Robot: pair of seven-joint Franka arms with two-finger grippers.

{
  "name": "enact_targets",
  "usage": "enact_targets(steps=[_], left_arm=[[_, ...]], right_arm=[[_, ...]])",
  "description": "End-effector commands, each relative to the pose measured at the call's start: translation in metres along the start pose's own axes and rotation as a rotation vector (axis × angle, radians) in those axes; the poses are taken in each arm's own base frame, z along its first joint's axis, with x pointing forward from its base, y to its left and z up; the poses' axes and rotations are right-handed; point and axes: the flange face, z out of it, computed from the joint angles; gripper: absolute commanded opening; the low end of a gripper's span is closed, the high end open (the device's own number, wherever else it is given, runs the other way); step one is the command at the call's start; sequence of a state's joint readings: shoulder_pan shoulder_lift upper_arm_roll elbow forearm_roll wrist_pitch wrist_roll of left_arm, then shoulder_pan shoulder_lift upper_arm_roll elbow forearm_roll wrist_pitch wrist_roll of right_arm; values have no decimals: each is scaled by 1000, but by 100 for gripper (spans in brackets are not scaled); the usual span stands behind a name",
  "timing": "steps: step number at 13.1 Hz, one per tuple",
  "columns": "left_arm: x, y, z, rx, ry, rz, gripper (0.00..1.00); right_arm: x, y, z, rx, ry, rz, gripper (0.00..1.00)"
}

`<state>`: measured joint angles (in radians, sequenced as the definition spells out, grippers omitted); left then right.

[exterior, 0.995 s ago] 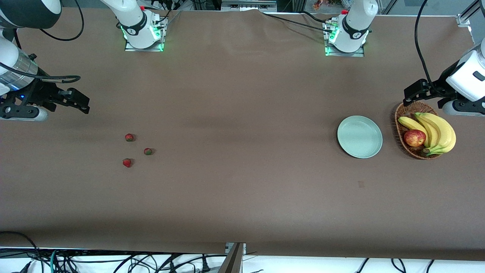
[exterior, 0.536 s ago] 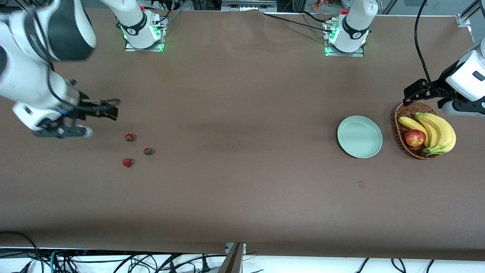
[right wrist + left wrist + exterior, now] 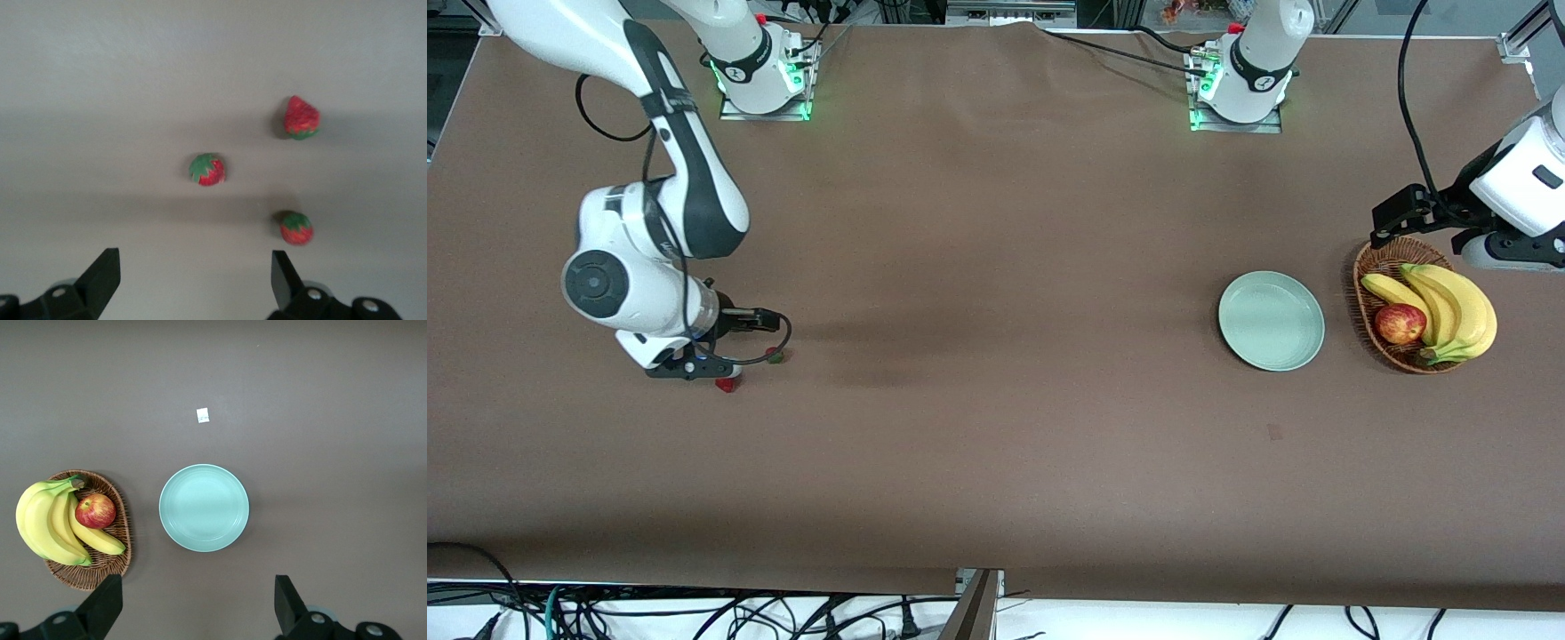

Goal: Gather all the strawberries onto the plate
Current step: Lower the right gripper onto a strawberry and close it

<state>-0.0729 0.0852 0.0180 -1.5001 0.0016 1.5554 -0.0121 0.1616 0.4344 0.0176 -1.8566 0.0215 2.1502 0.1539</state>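
The right tool (image 3: 734, 342) hangs over the three strawberries (image 3: 208, 169) with its fingers spread wide and nothing between them; all three berries lie loose on the table (image 3: 996, 444), well apart from the plate (image 3: 1271, 321), toward the right arm's end. In the right wrist view the berries sit close to one another, so the likeliest trouble is the wide-open fingers coming down astride the wrong one, or a fingertip nudging a neighbour and sending it rolling away from the plate. They are tiny and rounded, so a grip closed off-centre could squeeze a berry out sideways instead of holding it. The carry to the plate is also long, and a weak pinch may drop the fruit on the way. The left tool (image 3: 193, 613) waits high up, roughly in line with the plate, also open and empty; the basket just beside the plate holds bananas (image 3: 1449, 307) and an apple (image 3: 1400, 324), and a release made a little past the plate could land the berry among them.
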Motion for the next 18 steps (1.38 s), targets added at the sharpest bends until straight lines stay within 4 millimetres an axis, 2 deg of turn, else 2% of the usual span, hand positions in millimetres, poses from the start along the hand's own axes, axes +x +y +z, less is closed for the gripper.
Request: enact_targets(steps=[1,4,7,10,12,18], left_arm=[[-2,1,-6,-7,10,22,100],[-2,2,-6,-6,10,23,100],[-2,3,-6,-7,10,23,100],[-2,3,-6,-7,10,23,100],[-2,3,-6,-7,10,23,100],[-2,3,-6,-6,10,23,100]], right_arm=[[-3,-1,30,19,20,-1,98],[6,-1,58,23,57,-1,89],[19,-3,69,25,78,-3,86],[21,-3,75,27,83,-14,72],[22,-2,82,28,92,-19,66],[22,0,84,27,91,-32,20]])
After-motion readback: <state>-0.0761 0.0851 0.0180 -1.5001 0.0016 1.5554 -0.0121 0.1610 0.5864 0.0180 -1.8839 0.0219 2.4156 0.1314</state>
